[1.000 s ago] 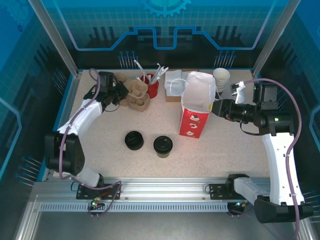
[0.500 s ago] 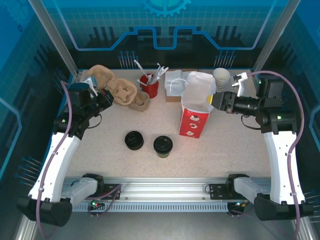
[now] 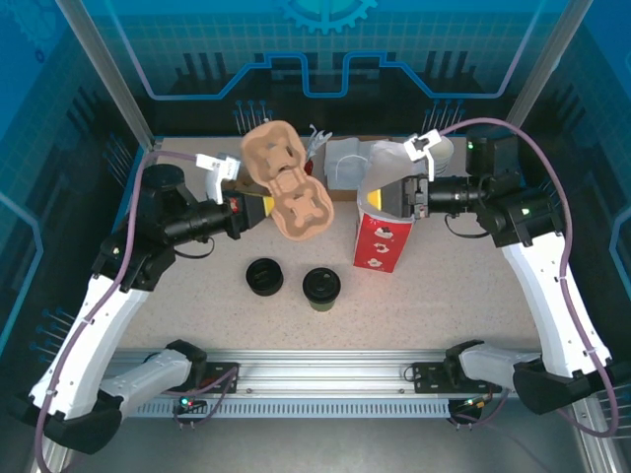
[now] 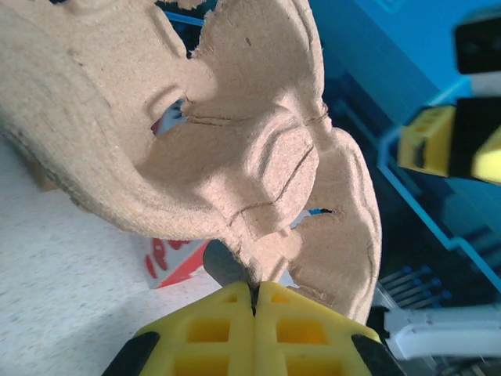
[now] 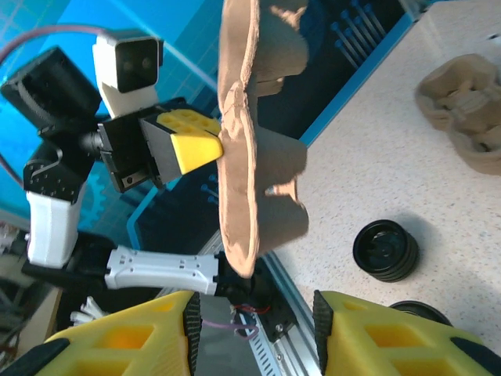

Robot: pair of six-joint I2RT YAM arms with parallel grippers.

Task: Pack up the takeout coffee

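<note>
The left gripper [image 3: 258,204] is clamped on the edge of a tan pulp cup carrier [image 3: 286,182], and in the left wrist view its yellow fingers [image 4: 211,337] press together with the carrier's rim [image 4: 235,157] pinched between them. The carrier is in the air above the table [image 3: 444,305], tilted so that its cup wells face the overhead camera. From the right wrist view it stands nearly edge-on [image 5: 250,157], with the left gripper [image 5: 218,145] meeting it from the side.

The right gripper [image 3: 399,197] sits at the top of the red-and-white paper bag [image 3: 383,241], which stands upright on the table just right of the carrier. Its jaws are apart: in its own wrist view the two yellow fingers [image 5: 117,345] have a clear gap between them, the right gripper [image 5: 254,313] holding nothing there.

The takeout coffee [image 3: 321,287], a small dark cup with a black lid, stands upright on the table in front of the bag, near its left corner and apart from both grippers. A low black lid piece [image 3: 264,277] lies just to the coffee's left, also seen in the right wrist view [image 5: 385,251]. Farther off in that view, another pulp carrier [image 5: 466,110] rests on the table
</note>
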